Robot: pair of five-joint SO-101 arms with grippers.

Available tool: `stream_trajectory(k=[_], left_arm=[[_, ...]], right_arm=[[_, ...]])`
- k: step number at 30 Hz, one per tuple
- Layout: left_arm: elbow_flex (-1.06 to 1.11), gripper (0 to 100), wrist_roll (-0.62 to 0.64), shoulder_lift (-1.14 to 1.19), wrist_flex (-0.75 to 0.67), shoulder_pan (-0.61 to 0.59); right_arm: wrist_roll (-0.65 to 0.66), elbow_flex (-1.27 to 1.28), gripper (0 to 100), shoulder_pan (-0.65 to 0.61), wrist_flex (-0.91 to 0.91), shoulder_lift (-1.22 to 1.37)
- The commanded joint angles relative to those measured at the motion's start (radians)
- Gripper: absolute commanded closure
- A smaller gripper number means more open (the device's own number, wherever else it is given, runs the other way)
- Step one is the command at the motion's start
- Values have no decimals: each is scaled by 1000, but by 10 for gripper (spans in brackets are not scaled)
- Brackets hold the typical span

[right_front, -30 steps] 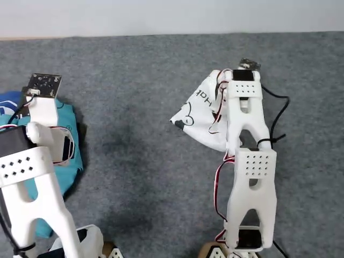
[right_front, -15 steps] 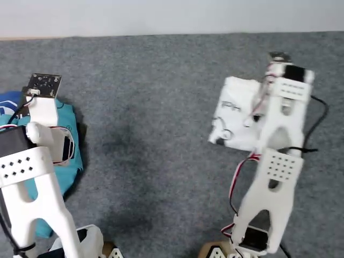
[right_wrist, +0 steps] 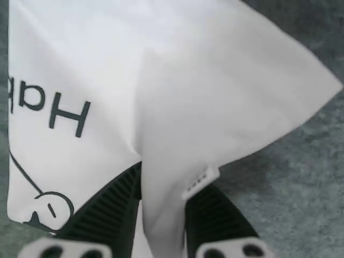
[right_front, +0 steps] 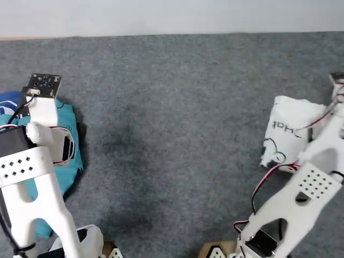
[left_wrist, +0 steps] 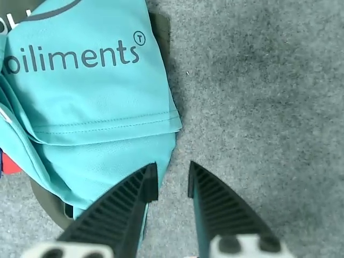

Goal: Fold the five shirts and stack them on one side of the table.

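Note:
A folded teal shirt [left_wrist: 91, 91] with dark lettering tops a pile at the table's left side, where it appears as the teal shirt [right_front: 69, 161] under my left arm [right_front: 32, 161]. My left gripper [left_wrist: 172, 180] hangs just above the pile's edge, its fingers a little apart with only carpet between them. A white shirt [right_front: 290, 126] with black print lies bunched at the table's right edge. My right gripper [right_wrist: 164, 185] is shut on a fold of this white shirt [right_wrist: 161, 80], and the right arm [right_front: 314, 183] leans far to the right.
Grey carpet [right_front: 172, 107] covers the table. A blue shirt [right_front: 8, 99] and a white-and-red piece [right_front: 67, 148] show in the left pile, with dark fabric [left_wrist: 48, 201] underneath. A pale wall runs along the far edge.
My right arm has swung from the table's middle to the right edge, dragging the white shirt along. The left arm and the teal pile have stayed still.

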Motion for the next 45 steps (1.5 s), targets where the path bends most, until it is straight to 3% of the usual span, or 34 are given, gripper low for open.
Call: stream_trajectory(k=[1, 3, 7, 9, 15, 20, 27, 33, 45], left_arm=[[-4, 903, -9, -12, 5, -2], [-4, 903, -9, -12, 6, -2], [-4, 903, -12, -12, 8, -2], [-4, 903, -12, -12, 8, -2], [-4, 903, -12, -12, 6, -2], [-4, 903, -12, -12, 6, -2], [-4, 903, -12, -12, 6, -2], [-4, 903, -12, -12, 6, -2], [-5, 903, -12, -12, 9, -2]], right_arm=[[78, -60, 981, 42, 27, -2], [89, -61, 925, 51, 36, -8], [75, -60, 708, 90, 41, -91], [58, -60, 658, 104, 41, -148], [55, -52, 738, 107, 42, -295], [55, 37, 987, 87, 42, -323], [58, 302, 985, 82, -56, -297], [60, 304, 990, 87, -323, -222], [63, 290, 990, 81, -656, -15]])
